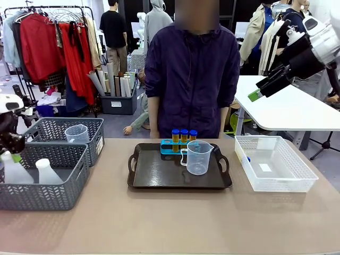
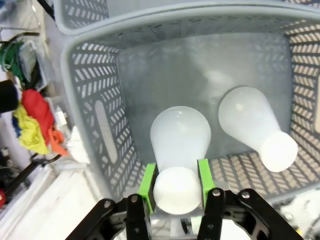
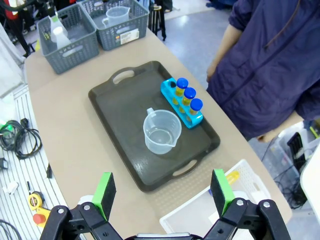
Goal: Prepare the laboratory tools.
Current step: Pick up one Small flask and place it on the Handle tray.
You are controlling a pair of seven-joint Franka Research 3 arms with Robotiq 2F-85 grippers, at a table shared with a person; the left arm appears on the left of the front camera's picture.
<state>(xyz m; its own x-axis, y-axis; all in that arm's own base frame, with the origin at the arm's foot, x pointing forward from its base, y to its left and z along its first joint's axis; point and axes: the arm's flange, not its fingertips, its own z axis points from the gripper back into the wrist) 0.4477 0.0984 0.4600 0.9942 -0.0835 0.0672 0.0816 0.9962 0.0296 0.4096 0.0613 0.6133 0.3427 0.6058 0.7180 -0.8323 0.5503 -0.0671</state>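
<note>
Pinching conical flask (image 2: 180,132), left gripper (image 2: 176,174) half-cropped.

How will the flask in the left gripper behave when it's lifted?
The flask looks like translucent plastic and seems empty, so it is probably light. The left gripper pinches its smooth round neck, so it might slip or swing. Its wide base should stand steadily once set down.

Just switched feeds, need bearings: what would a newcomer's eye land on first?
The left end effector, closed on the neck of a white conical flask inside the near grey basket, a second flask beside it. Then the dark tray mid-table, carrying a clear beaker and blue-capped tubes, with the right end effector open, raised high at the right.
</note>
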